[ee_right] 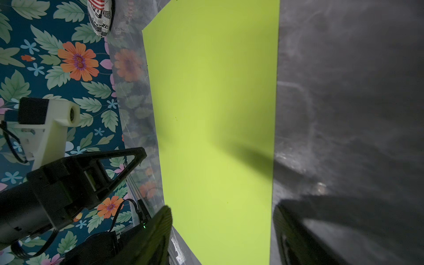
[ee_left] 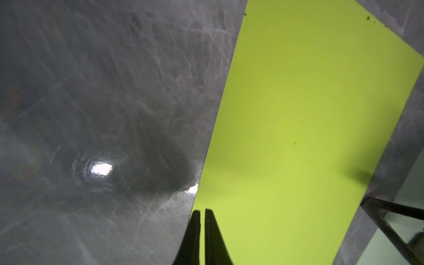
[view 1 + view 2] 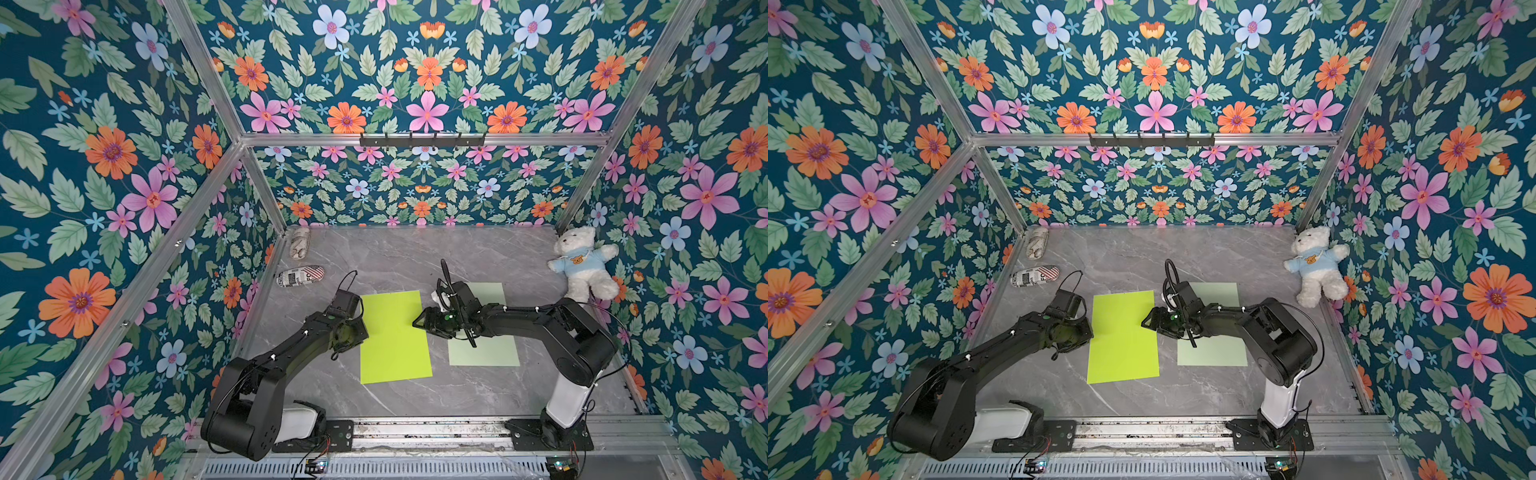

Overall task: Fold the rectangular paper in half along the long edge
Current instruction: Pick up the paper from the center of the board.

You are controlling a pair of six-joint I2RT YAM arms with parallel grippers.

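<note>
The left gripper point(image 2: 202, 212) is pinched almost to a slit on the left long edge of the lime paper point(image 3: 392, 336) (no lift visible yet), which lies flat on the grey table point(image 3: 415, 257) between the arms. The right gripper point(image 1: 222, 213) hovers, jaws spread, over the opposite edge. I'd lift gently, sweep the edge across in an arc, and match corners before pressing.

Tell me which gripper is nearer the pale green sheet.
Right. The right gripper is at the lime paper edge facing the pale green sheet; the left gripper is at the opposite edge.
</note>
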